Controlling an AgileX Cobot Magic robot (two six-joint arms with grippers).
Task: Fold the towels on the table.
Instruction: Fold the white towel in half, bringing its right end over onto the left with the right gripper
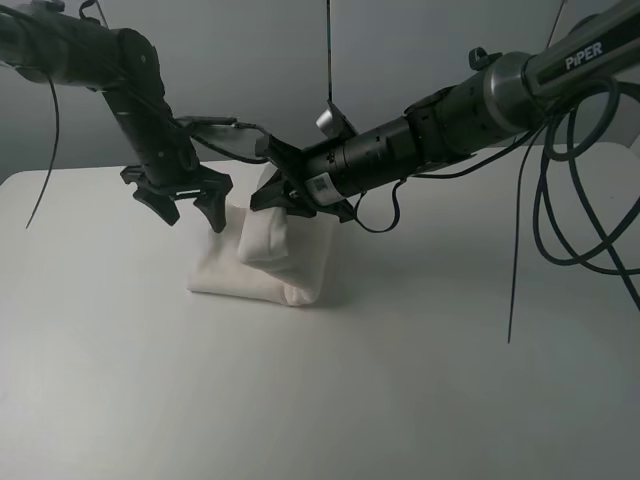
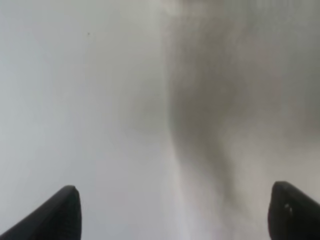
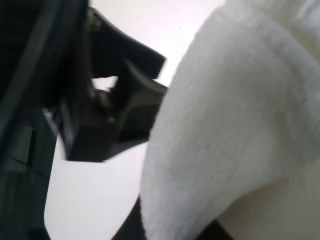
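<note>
Mid-fold: soft white terry towel [image 1: 262, 262], part-folded at centre of plain white table [image 1: 420, 380], is pinched at a raised flap by the closed black right gripper [image 1: 272, 200], black left gripper [image 1: 192, 215] is held wide open and empty just beside it; flap judged to need laying over and flattening next; no containers seen

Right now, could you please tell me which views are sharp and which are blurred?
Exterior high: sharp, evenly lit, soft shadow beside the towel. Left wrist: badly out of focus, a grey smear. Right wrist: towel very close, slightly soft; dark parts behind it blurred.
</note>
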